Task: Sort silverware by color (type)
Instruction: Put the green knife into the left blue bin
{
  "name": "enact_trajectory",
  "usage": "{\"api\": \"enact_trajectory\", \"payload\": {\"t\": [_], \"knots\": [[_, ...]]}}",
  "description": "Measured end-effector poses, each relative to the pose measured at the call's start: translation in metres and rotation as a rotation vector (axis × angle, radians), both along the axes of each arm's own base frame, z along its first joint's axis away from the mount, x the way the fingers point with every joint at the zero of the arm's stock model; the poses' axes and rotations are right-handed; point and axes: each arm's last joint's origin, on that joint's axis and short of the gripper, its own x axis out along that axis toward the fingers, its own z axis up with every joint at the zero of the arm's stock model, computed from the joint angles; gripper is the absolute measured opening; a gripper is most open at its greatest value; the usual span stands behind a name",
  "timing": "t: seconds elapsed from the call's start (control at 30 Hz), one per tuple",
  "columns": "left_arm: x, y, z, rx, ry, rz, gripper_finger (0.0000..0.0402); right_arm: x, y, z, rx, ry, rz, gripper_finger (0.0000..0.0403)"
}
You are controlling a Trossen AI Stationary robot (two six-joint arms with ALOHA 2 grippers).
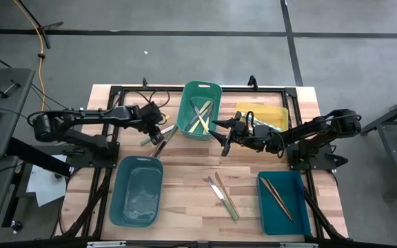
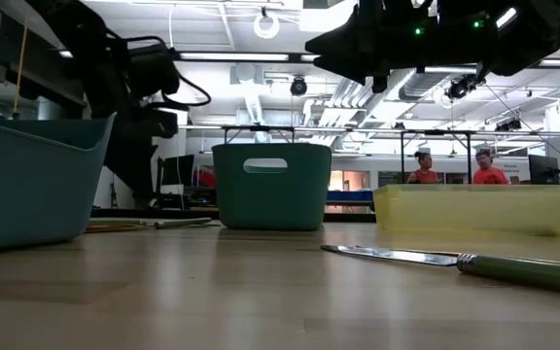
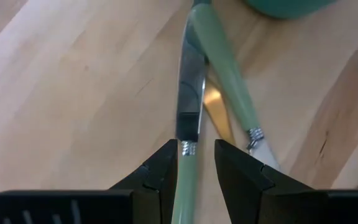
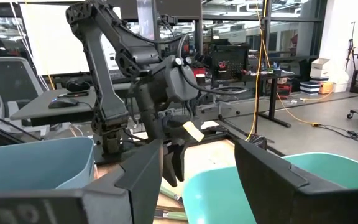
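Left hand point(image 3: 196, 163): low over the surface beside the green bin; dark wedge-shaped fingers parted, straddling a pale green knife handle, not yet closed on it.
Pale green knife point(image 3: 189, 106): smooth matte handle, ridged metal collar, flat shiny blade; handle end cut off between the fingers.
Crossing utensil point(image 3: 229, 87): second pale green handle lying across the knife; a yellowish piece underneath, mostly hidden.
Right hand point(image 1: 224, 134): raised near mid-surface, fingers half open, holding nothing.
Green bin point(image 1: 200, 110): rounded plastic, slotted handle; holds pale utensils.
Yellow bin point(image 1: 264, 117): translucent, partly hidden by the right arm.
Teal bin point(image 1: 284, 202): holds brown-handled pieces point(image 1: 277, 196).
Blue bin point(image 1: 138, 190): contents hard to make out.
Loose silverware point(image 1: 223, 193): on bare wood planks at front centre.
Surface point(image 1: 191, 176): pale jointed wood.
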Motion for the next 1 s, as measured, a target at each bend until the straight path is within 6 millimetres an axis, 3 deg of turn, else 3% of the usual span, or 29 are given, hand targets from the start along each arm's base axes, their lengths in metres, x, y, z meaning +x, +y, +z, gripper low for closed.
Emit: {"api": "enact_trajectory", "payload": {"t": [0.4,1.0], "knots": [[0.017,0.010,-0.023,-0.027,0.211,-0.032,0.0101,0.000,0.000,0.000,0.000,0.000,0.000,0.0195],[0.022,0.012,-0.028,-0.024,0.238,-0.100,0.0100,0.000,0.000,0.000,0.000,0.000,0.000,0.0195]]}}
